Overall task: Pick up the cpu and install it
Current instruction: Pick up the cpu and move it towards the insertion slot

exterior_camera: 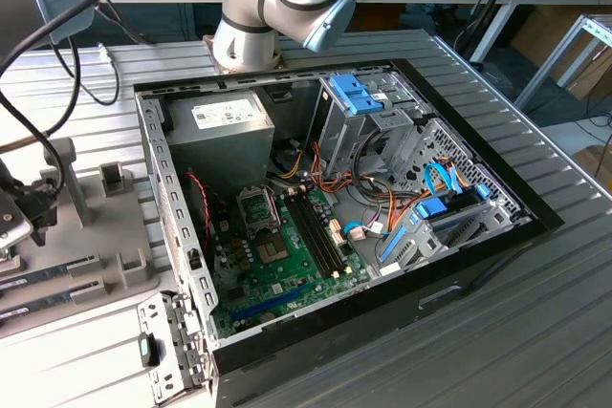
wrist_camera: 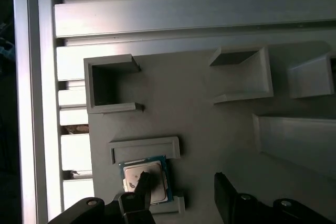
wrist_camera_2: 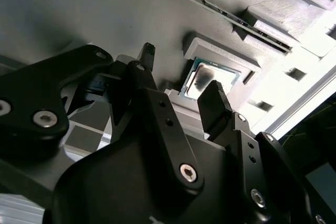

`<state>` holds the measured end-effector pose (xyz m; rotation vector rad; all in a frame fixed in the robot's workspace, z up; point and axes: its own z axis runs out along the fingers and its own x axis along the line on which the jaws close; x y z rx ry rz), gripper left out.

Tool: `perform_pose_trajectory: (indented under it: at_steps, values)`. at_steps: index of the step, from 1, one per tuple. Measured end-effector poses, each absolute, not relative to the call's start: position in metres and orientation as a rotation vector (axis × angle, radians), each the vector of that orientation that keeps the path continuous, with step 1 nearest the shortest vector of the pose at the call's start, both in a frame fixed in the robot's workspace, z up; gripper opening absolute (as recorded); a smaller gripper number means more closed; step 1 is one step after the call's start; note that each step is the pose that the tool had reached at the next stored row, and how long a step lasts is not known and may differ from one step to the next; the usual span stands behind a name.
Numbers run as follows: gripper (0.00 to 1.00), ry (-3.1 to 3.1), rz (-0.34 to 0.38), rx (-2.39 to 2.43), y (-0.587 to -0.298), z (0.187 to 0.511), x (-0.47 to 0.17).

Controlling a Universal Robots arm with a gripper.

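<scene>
Claw (wrist_camera_2: 180,68) poised with its two black fingers (wrist_camera_2: 215,103) spread wide, pinching nothing. Just beyond the fingertips lies the cpu (wrist_camera_2: 212,77), silvery top up, seated flat between raised ridges of a grey tray (wrist_camera: 210,119). In the first wrist view one fingertip overlaps the cpu's (wrist_camera: 131,174) edge, possibly touching it. Beyond the tray, a ribbed metal table (wrist_camera: 157,14).

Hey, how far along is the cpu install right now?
Nothing is finished yet. The cpu lies flat in its grey holder, not lifted. In hand: the gripper hangs open close over it, one finger overlapping the chip in the first wrist view. Left: the grasp, the lift and seating it on the motherboard.
</scene>
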<state>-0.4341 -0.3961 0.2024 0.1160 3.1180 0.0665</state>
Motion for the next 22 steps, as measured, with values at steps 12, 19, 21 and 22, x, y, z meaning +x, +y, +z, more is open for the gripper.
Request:
perform_pose_trajectory:
  at_steps: [12, 19, 21, 22]
  values:
    - [0.60, 3.118, 0.066, 0.116, -0.3961, 0.1951, -0.4342]
    - [0.60, 3.118, 0.066, 0.116, -0.3961, 0.1928, -0.4342]
    - [0.60, 3.119, 0.066, 0.116, -0.3962, 0.1922, -0.4342]
    - [0.60, 3.118, 0.066, 0.116, -0.3962, 0.1920, -0.4342]
